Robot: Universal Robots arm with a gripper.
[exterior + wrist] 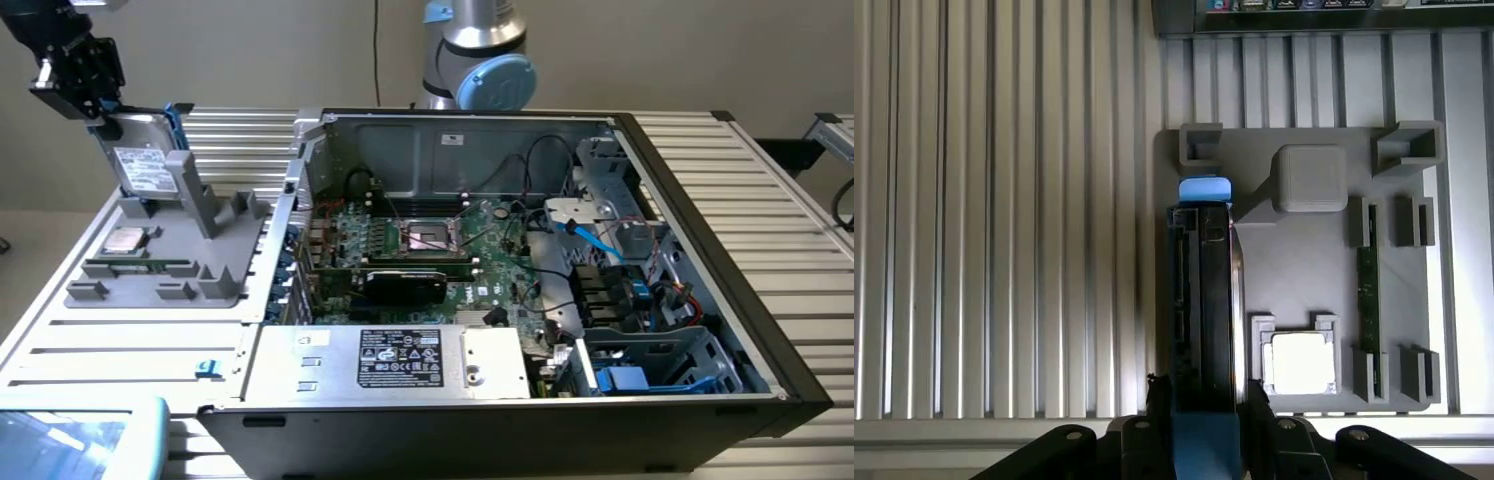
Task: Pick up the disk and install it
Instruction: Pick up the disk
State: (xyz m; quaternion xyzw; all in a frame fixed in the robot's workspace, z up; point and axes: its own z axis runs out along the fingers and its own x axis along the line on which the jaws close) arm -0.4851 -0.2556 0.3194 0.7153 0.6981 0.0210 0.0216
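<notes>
The disk (143, 165) stands upright on edge at the exterior view's far left, over the back corner of a grey fixture tray (160, 285). It is grey metal with a white printed label and a blue bracket down its sides. My gripper (104, 108) is shut on its upper end. In the wrist view I look down the disk's (1204, 290) thin edge, with a black finger (1157, 405) pressed on each side. I cannot tell whether its lower edge still rests in the tray's (1294, 265) slot.
The tray also holds a small square silver chip (127, 238) and a green memory stick (1367, 300). An open computer case (747, 250) lies to the exterior view's right, with its motherboard, a silver box (400, 360) at the front and drive cages (654, 370) at the front right.
</notes>
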